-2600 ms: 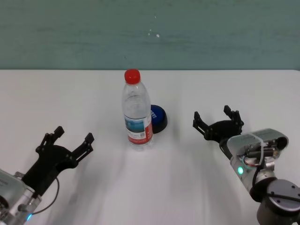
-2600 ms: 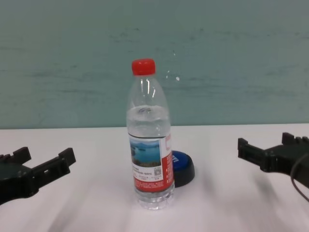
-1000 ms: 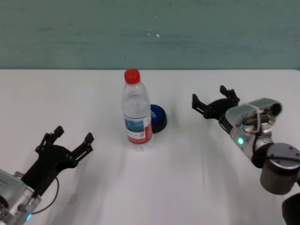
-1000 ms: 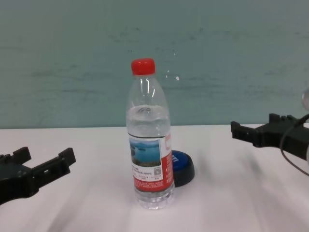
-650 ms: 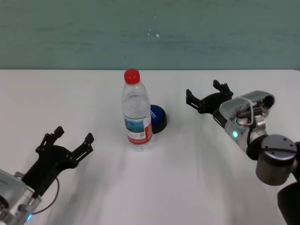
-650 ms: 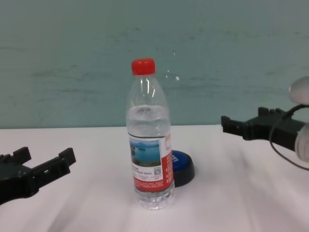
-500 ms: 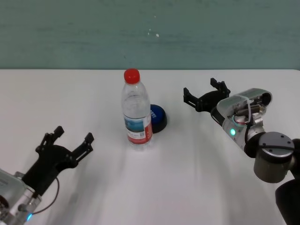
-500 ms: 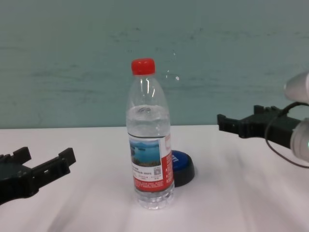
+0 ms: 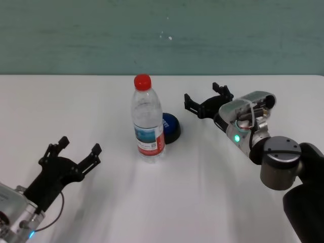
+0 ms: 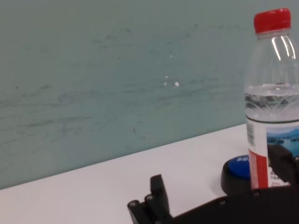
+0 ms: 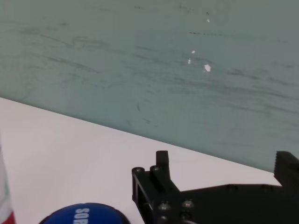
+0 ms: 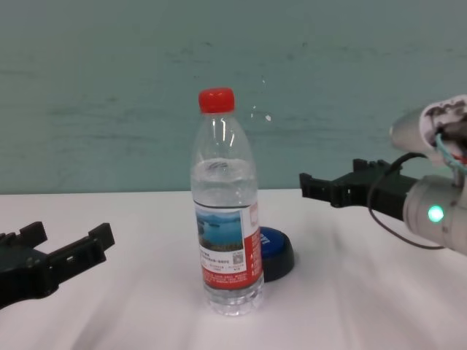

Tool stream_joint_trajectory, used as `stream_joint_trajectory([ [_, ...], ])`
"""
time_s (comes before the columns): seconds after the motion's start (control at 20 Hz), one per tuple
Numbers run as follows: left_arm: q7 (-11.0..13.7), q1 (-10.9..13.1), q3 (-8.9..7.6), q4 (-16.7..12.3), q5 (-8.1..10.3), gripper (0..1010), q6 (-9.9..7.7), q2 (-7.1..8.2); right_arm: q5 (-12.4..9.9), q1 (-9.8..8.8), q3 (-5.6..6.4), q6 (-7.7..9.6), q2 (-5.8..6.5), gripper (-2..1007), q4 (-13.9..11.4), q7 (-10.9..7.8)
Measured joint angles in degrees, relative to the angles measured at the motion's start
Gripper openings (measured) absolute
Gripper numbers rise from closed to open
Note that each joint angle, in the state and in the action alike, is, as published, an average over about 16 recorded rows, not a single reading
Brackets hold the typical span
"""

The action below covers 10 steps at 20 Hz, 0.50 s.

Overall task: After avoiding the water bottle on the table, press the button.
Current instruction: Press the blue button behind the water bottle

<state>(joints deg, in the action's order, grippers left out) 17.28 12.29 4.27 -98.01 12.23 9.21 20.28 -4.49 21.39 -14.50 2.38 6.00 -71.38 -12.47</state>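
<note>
The bottle point(image 9: 148, 124) stands upright on the table point(image 9: 167, 197), red cap up, water partway up its clear body. Right behind it and a touch to the robot's right sits the button point(image 9: 170, 127), blue dome on a black base, its near edge tucked behind the bottle; whether the two touch cannot be told. The right gripper point(image 9: 205, 103) hangs above the table to the right of the bottle, beyond the button and near it, not touching it, fingers spread wide with nothing between them. In the chest view the same right gripper point(image 12: 343, 187) sits higher than the button point(image 12: 276, 251) and level with the bottle's point(image 12: 226, 219) waterline. Its wrist camera catches the blue dome point(image 11: 86, 213) low down, close to one black finger point(image 11: 156, 189). The left gripper point(image 9: 71, 159) is parked low over the table, well to the left of the bottle and nearer the robot, fingers wide apart, holding nothing. From the left wrist view the bottle point(image 10: 273, 100) hides part of the button point(image 10: 236, 173).
</note>
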Motion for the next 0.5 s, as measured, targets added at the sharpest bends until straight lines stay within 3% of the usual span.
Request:
stream_joint_trajectory([
  [0.5,0.0,0.0,0.0,0.0,0.0,1010,0.0,0.0,-0.05,2.81,-1.35,-0.82,-1.1,1004,4.17,-0.56],
])
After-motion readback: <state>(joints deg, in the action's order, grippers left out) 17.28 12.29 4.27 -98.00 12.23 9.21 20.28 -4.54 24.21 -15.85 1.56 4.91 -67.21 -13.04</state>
